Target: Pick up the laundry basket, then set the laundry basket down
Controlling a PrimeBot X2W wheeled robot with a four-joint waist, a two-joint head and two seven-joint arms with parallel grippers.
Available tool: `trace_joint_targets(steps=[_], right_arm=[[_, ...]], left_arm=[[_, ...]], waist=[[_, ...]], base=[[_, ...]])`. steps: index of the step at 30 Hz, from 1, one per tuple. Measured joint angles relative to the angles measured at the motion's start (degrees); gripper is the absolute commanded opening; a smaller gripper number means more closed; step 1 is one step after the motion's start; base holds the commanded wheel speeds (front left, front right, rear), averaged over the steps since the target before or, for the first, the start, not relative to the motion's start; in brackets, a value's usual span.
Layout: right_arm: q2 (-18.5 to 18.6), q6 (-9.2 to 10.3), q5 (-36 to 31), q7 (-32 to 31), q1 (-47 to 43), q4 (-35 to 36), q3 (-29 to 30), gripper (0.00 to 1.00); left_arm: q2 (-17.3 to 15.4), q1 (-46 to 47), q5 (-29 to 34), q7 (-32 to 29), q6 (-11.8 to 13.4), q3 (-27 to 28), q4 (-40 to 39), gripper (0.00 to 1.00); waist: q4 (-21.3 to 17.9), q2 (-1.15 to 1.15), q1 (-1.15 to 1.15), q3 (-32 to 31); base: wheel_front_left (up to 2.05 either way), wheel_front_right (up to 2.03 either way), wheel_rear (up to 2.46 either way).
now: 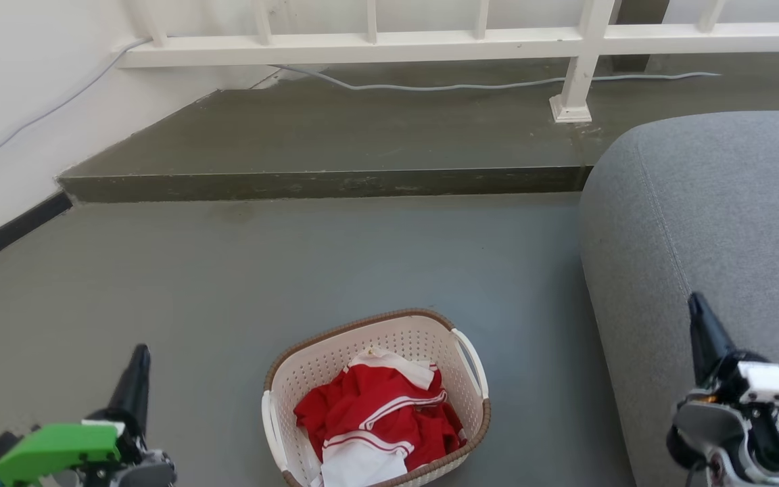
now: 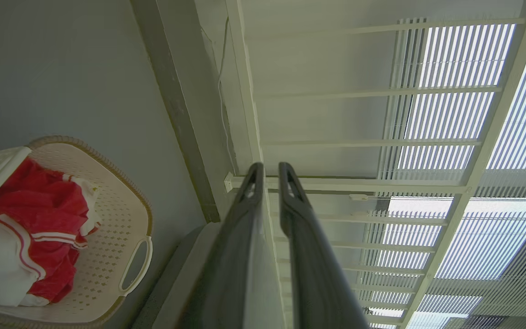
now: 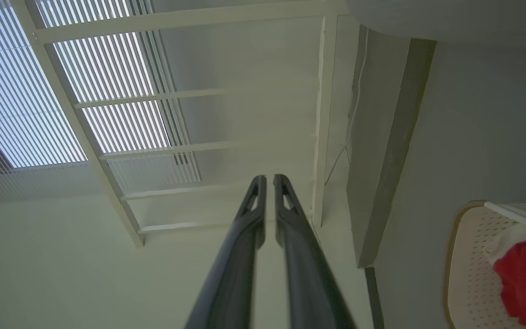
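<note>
**Basket on the floor, both grippers clear of it and empty**

The basket point(image 1: 376, 318) sits on the floor point(image 1: 227, 270) low in the head view, just beside the grey sofa point(image 1: 700, 203), with red-and-white clothes point(image 1: 376, 412) heaped inside. The left gripper point(image 2: 270, 171) hangs off to its left and the right gripper point(image 3: 266, 180) hangs above the sofa's edge. Both are well apart from the basket, each with fingers drawn nearly together and holding nothing. The step in hand looks like the approach. The basket is too wide for one gripper, so a two-arm lift seems best. Open both grippers, bring each down to its own white handle, left point(image 1: 270, 426) and right point(image 1: 470, 368), and swing the right arm clear of the sofa. Close evenly and raise both sides level, so the load doesn't tip.
</note>
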State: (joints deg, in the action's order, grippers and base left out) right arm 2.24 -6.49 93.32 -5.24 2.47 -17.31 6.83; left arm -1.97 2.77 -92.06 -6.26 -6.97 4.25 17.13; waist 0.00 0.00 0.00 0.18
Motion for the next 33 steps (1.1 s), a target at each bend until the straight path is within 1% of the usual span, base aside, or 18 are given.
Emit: trace_joint_targets(steps=[4,12,17,26,33], right_arm=[[-0.89,0.01,0.00,0.14,-1.87,-1.46,-0.22,1.00],[-0.81,0.01,-0.19,1.12,-1.80,-0.81,-1.45,1.00],[-0.79,0.01,-1.87,2.22,-1.76,-0.35,-2.44,1.00],[-0.47,0.01,-6.23,4.22,-1.14,0.76,-5.35,1.00],[0.68,0.00,-11.35,5.73,-0.25,1.26,-7.82,1.00]], left_arm=[[0.96,-1.68,0.01,0.00,0.01,-0.38,1.37,1.00],[0.94,-1.64,0.53,0.78,0.01,-0.46,0.80,1.00],[0.86,-1.63,1.41,1.52,0.01,-0.92,0.24,1.00],[-0.32,-1.57,5.87,4.16,0.01,-2.87,-1.59,1.00],[-1.99,-1.53,11.94,5.92,0.00,-5.13,-2.60,1.00]], waist=[[0.00,0.00,0.00,0.01],[0.00,0.00,0.00,0.06],[0.01,0.00,0.00,0.09],[-0.01,0.00,0.00,0.16],[-0.07,0.00,0.00,0.20]], base=[[0.00,0.00,0.00],[0.00,0.00,0.00],[0.00,0.00,0.00],[0.00,0.00,0.00],[0.00,0.00,0.00]])
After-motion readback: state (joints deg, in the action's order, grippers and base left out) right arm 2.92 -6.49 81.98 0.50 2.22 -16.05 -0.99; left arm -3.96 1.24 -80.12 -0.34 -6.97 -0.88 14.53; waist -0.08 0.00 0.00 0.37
